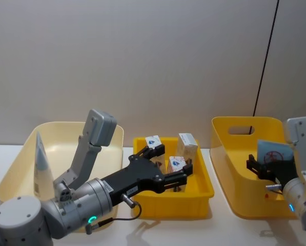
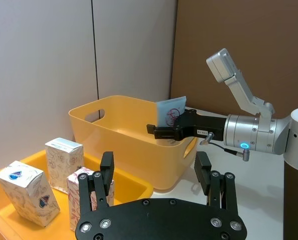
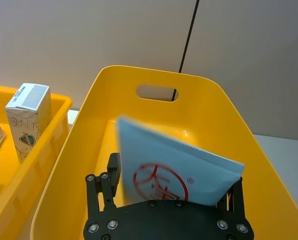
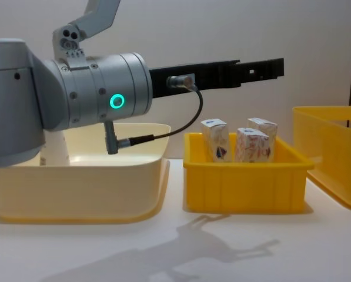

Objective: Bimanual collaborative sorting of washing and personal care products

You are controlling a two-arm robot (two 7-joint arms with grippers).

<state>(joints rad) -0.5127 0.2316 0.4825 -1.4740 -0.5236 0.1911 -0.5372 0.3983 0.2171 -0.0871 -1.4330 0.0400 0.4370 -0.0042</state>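
Note:
My left gripper (image 1: 168, 165) hovers open and empty above the small yellow tray (image 1: 173, 203), well clear of what stands in it, as the chest view shows (image 4: 275, 66). Three white cartons stand in that tray (image 1: 154, 142) (image 1: 187, 145) (image 1: 177, 164). In the left wrist view one carton (image 2: 86, 195) is just outside one of the fingers (image 2: 107, 172). My right gripper (image 1: 259, 169) is shut on a light-blue tube (image 1: 273, 151) with a red round logo (image 3: 161, 182), held inside the deep yellow bin (image 1: 229, 124). A second pale tube (image 1: 40, 164) stands upright in the cream bin (image 1: 19, 154).
The three containers stand in a row on the white table (image 4: 181, 247): cream bin at left, tray in the middle, deep yellow bin (image 3: 104, 75) at right. A grey wall rises close behind. A black cable (image 4: 187, 126) loops under my left wrist.

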